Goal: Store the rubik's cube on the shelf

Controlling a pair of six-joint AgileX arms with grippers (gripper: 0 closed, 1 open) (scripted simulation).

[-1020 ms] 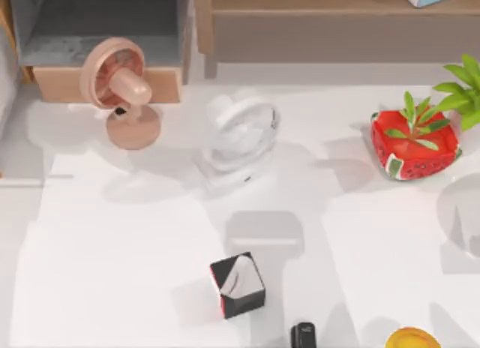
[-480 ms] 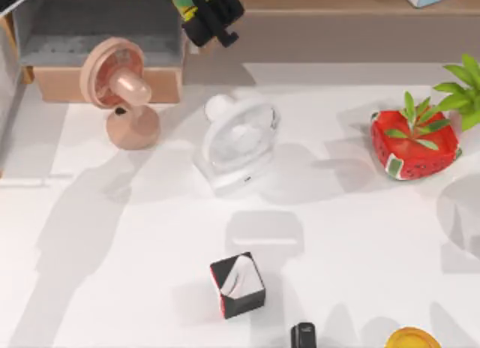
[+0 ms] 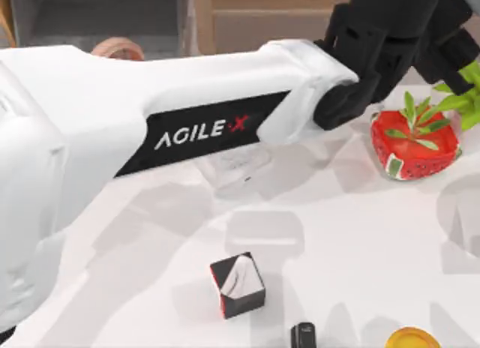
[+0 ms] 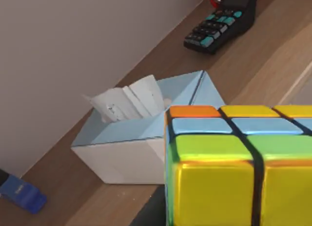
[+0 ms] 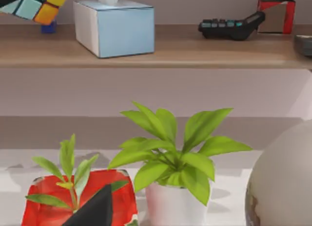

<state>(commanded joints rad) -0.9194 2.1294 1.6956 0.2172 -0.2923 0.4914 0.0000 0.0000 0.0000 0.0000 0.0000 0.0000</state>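
Top view: left arm [image 3: 187, 130] stretched as a big white diagonal from the left edge toward the upper right, its black wrist end over the shelf [image 3: 277, 22] at the back right. Left gripper itself couldn't be made out there, and the cube wasn't visible from above.

Left wrist view gave what the top lacked: rubik's cube [image 4: 239, 167] close up, glossy, yellow, green, blue and orange squares with dark lines, right at the camera over the brown wood shelf board [image 4: 243, 65]. Just beside it a pale blue tissue box [image 4: 141, 133] with white tissue sticking out; farther along, a black calculator [image 4: 219, 24] with teal keys; a small blue object [image 4: 22, 194] near the wall. Fingers not seen, so whether they were clamped on the cube: cannot tell.

Right wrist view: cube corner [image 5: 34, 4] tilted, in the air above the shelf plank [image 5: 170, 50], apart from the board, just beside the tissue box [image 5: 117, 28]. Same calculator [image 5: 231, 26] and a black-red cube [image 5: 275, 14] stood further along the shelf. Below, a leafy green plant in a white pot [image 5: 170, 158] and a red watermelon-pattern pot [image 5: 80, 201].

Right gripper: jaw state cannot tell.

On the white table, top view: black cube with white-red pattern [image 3: 238, 285], red pot [image 3: 412, 142].
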